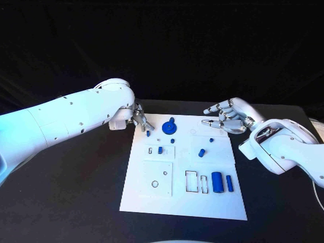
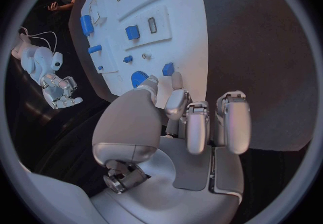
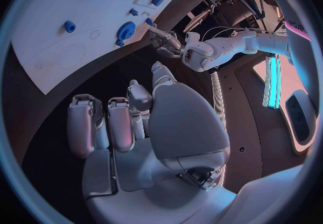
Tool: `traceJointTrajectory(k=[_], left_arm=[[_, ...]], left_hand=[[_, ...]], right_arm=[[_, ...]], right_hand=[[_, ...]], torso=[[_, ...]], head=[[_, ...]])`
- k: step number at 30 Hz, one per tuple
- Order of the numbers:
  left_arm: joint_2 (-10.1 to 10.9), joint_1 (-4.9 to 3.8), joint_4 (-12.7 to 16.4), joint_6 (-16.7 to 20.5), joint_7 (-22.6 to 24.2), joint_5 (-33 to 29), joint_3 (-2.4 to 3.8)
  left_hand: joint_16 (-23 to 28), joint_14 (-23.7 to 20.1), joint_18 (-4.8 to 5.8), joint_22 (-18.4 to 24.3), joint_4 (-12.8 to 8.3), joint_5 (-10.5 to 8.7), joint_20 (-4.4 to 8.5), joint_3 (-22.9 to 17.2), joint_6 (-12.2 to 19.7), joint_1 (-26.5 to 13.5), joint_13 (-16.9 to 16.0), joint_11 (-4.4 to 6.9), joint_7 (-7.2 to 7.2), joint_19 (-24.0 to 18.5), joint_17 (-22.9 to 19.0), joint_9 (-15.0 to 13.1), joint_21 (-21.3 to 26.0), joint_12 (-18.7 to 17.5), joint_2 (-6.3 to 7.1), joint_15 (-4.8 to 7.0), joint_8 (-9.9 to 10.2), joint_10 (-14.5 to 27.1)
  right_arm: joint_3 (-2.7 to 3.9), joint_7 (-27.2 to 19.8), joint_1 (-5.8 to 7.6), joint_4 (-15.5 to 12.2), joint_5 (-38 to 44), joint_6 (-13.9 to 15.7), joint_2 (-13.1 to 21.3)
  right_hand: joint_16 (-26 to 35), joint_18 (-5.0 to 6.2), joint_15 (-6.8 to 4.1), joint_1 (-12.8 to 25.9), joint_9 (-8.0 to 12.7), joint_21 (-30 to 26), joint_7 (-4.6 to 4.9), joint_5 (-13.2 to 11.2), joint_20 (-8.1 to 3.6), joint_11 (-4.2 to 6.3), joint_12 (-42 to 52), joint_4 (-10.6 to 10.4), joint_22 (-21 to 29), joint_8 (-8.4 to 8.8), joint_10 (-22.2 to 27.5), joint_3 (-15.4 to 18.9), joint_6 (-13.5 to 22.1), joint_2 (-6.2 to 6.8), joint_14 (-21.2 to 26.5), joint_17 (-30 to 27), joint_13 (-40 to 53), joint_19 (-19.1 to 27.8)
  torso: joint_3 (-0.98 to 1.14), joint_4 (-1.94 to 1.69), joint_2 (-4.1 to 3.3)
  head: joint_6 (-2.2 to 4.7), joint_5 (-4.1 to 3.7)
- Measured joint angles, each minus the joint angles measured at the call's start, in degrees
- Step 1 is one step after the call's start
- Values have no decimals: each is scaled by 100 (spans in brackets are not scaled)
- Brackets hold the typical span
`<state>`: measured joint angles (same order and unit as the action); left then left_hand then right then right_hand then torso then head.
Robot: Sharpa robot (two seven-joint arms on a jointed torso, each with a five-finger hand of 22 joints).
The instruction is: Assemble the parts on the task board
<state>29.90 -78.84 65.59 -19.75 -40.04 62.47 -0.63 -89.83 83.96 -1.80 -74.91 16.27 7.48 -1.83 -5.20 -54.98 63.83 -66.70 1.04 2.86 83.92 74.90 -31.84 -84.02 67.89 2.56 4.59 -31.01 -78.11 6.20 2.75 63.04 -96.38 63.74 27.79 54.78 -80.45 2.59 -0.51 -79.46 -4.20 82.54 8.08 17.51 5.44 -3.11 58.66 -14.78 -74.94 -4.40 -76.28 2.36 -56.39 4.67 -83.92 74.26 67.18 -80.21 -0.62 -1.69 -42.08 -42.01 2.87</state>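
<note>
The white task board (image 1: pixel 183 195) lies in the middle of the black table. A blue gear (image 1: pixel 168 125) sits near its far edge, with a small blue piece (image 1: pixel 148 133) to its left. A blue cylinder (image 1: pixel 216 182) and a blue bar (image 1: pixel 229 183) lie at the near right. My left hand (image 1: pixel 140 120) hovers over the board's far left corner and holds nothing. Its fingertips (image 2: pixel 176 81) are just short of the small blue piece (image 2: pixel 167 69), and the gear (image 2: pixel 138 78) is beside them. My right hand (image 1: pixel 228 116) floats by the far right corner with its fingers apart and empty.
More small blue pieces (image 1: pixel 160 150) (image 1: pixel 202 151) dot the middle of the board, among rectangular and round recesses (image 1: pixel 196 181). Bare black table (image 1: pixel 74 192) lies on both sides. In the right wrist view, the left hand (image 3: pixel 164 41) shows beyond the gear (image 3: pixel 125 30).
</note>
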Motion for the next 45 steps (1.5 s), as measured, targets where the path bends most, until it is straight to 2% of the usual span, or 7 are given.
traceJointTrajectory(k=[4,20,28,33,38,43,45], left_arm=[[-23,8,-50,-33,0,10,-1],[-176,95,-216,-65,0,29,-6],[-191,108,-231,-62,0,28,-6],[-195,110,-246,-62,0,25,-6],[-210,109,-263,-62,0,21,-6],[-217,104,-266,-44,0,17,-2],[-216,104,-266,-29,1,17,-2]], left_hand=[[0,0,-1,0,-19,0,0,-18,0,211,0,0,0,0,0,15,0,0,-48,0,0,0],[0,0,-1,0,-39,0,0,-39,0,326,2,0,0,0,4,25,0,0,-120,0,0,0],[0,0,0,0,-56,0,0,-56,-20,349,2,0,-20,0,4,25,-22,0,-97,0,0,0],[0,0,0,0,-97,0,0,-131,-20,504,3,20,-20,0,3,35,-22,23,-176,0,0,-20],[0,0,0,0,-257,-2,0,-424,-18,904,15,20,-21,0,3,59,-22,24,-267,0,0,-20],[0,0,-1,0,-561,-34,0,-1022,90,1337,55,40,-25,0,3,109,-22,-3,-294,0,92,1],[0,0,0,0,-478,-56,0,-1153,106,1401,80,40,-21,0,3,109,-22,-33,-271,0,97,2]], right_arm=[[0,0,0,1,0,-1,-3],[0,-2,-2,3,0,-11,-10],[0,-2,-2,4,0,-16,-11],[0,-2,-2,4,0,-20,-10],[0,-2,-2,3,0,-23,-10],[0,-3,-2,3,0,-27,-10],[0,-3,-2,3,0,-29,-10]], right_hand=[[0,0,0,0,0,0,0,0,0,0,0,0,0,0,0,0,0,0,0,0,0,0],[0,0,0,0,0,0,0,0,0,0,0,0,1,0,0,0,0,0,0,0,1,0],[0,0,0,0,0,0,0,0,0,0,0,0,2,0,0,0,0,0,0,0,1,0],[0,0,0,0,0,0,0,0,0,0,0,0,2,0,0,0,0,0,0,0,-4,0],[0,0,0,0,0,0,0,0,0,0,0,0,3,0,0,0,0,0,0,0,-4,0],[0,0,0,0,0,0,0,0,0,0,0,0,3,0,0,0,0,0,0,0,-4,0],[0,0,0,0,0,0,0,0,0,0,0,0,3,0,0,0,0,0,0,0,-4,0]], torso=[[-1,0,0],[4,5,0],[6,3,0],[5,-1,3],[4,-1,3],[2,0,3],[3,1,3]], head=[[-2,6],[-24,9],[-30,-3],[-32,-4],[-40,-1],[-42,-1],[-45,0]])
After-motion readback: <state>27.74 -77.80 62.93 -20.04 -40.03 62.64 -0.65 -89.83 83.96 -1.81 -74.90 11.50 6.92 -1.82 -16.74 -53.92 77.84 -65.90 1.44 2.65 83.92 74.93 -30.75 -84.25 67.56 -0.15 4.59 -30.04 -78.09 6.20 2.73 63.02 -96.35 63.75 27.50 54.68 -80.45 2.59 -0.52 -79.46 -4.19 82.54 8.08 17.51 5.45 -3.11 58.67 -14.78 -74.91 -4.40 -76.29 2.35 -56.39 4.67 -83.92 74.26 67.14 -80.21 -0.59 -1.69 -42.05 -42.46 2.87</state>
